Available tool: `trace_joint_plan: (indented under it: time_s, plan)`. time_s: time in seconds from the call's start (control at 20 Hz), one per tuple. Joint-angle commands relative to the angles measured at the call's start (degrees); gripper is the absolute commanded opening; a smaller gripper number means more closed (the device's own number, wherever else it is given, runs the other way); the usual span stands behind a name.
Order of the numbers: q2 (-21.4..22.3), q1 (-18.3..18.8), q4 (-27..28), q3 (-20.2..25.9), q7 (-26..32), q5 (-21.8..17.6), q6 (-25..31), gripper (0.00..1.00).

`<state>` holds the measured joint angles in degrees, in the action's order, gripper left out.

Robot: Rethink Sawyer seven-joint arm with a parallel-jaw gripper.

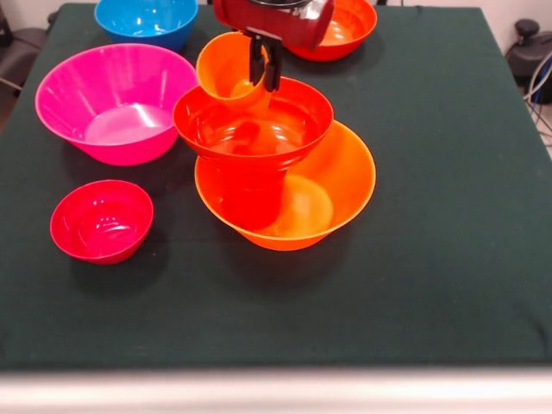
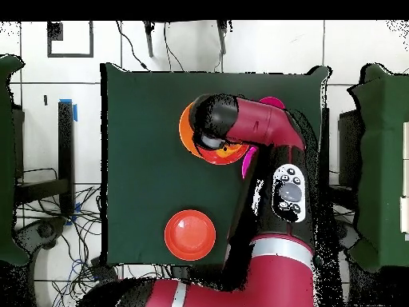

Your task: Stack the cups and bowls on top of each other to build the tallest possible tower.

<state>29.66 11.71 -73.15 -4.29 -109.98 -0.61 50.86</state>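
The hand [image 1: 264, 73] grips the rim of the orange cup [image 1: 227, 69], fingers closed on it. The cup hangs over the red-orange bowl [image 1: 253, 121], atop the tower [image 1: 285, 185] mid-worktop [image 1: 448, 259]

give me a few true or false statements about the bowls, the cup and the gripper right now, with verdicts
1. The widest orange bowl forms the base of the tower. True.
2. The pink bowl is part of the tower. False: it stands by itself on the green table, beside the pile.
3. The gripper is at the rim of an orange cup, which hangs over the red-orange bowl. True.
4. The small crimson bowl sits inside the pink bowl. False: it is on the table, nearer the camera than the pink one.
5. The blue bowl is stacked on the pile. False: it stands apart at the table's far side.
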Motion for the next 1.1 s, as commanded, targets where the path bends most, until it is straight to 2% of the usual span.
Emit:
trace_joint_plan:
  time_s: [0.05,0.35,0.6,0.9,1.1]
  plan:
    - [-3.6,-1.82,6.88,2.0,-4.96,-1.12,9.62,0.0]
    - [-4.38,-1.54,11.06,1.42,-3.47,-2.47,11.0,0.0]
    - [-5.7,-1.37,16.65,-0.17,-0.37,-6.18,8.94,0.0]
    - [-6.02,-1.43,15.57,-1.11,-1.05,-6.85,2.67,0.0]
    - [-5.53,-2.02,13.15,-1.39,-2.87,-6.23,0.95,0.0]
